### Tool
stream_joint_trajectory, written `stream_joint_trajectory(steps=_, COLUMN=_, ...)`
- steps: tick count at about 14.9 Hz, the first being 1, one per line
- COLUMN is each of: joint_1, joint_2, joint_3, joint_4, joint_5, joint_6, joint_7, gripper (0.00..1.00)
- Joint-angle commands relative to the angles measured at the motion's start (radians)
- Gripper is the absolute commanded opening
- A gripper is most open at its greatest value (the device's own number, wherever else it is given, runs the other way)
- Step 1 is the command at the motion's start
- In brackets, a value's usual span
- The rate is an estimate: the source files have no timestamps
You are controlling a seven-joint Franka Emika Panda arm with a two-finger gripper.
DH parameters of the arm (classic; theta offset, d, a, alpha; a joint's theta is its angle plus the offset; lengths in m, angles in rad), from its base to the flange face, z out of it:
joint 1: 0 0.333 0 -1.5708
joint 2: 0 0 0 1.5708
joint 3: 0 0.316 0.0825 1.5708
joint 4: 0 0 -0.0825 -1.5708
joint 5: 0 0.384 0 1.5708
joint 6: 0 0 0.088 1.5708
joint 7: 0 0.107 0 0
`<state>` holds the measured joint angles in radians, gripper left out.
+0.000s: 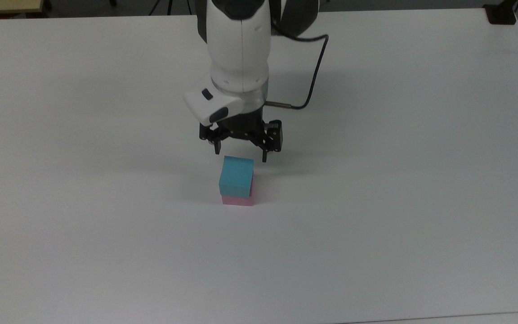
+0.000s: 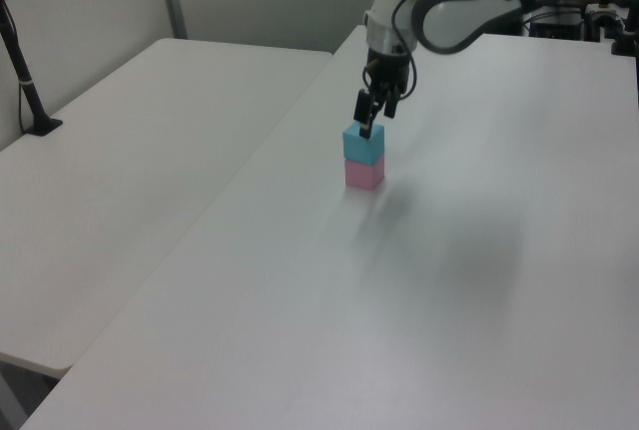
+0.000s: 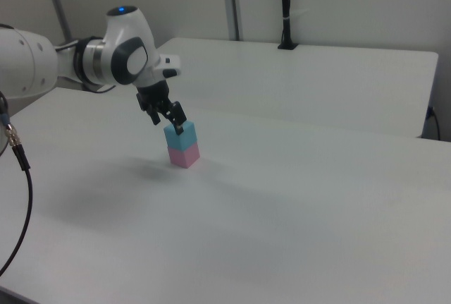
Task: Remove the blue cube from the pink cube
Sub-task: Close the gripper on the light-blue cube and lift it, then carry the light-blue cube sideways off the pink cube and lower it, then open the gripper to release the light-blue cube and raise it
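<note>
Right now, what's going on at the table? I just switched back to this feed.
The arm's gripper hangs open just above the blue cube, which sits stacked on the pink cube on the white table. The fingers are spread wider than the cube and have not touched it, so the stack is intact and the lift is not yet begun.

You are in a lab or test room; plain white tables pushed side by side; grey partition walls; a black clamped pole; cluttered equipment bench behind.
</note>
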<state>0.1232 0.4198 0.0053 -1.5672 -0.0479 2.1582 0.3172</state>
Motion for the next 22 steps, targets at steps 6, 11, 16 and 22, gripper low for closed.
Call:
stream_joint_trajectory(steps=6, joint_1=0.007, joint_2=0.068, joint_3=-0.007, joint_4=0.018, joint_5=-0.079, joint_6=0.112, joint_7=0.052, gripper=0.31)
stream_joint_trajectory(steps=11, joint_1=-0.014, joint_2=0.039, joint_3=-0.018, joint_4=0.021, joint_5=-0.064, joint_6=0.100, joint_7=0.030, gripper=0.18)
stream_joint_trajectory(steps=16, joint_1=-0.155, joint_2=0.088, joint_3=-0.019, joint_4=0.018, joint_5=-0.081, joint_6=0.120, joint_7=-0.119, gripper=0.25)
stream_joint_trajectory(steps=22, joint_1=-0.227, joint_2=0.151, joint_3=-0.019, joint_4=0.015, joint_5=-0.138, joint_6=0.223, joint_7=-0.158, gripper=1.00)
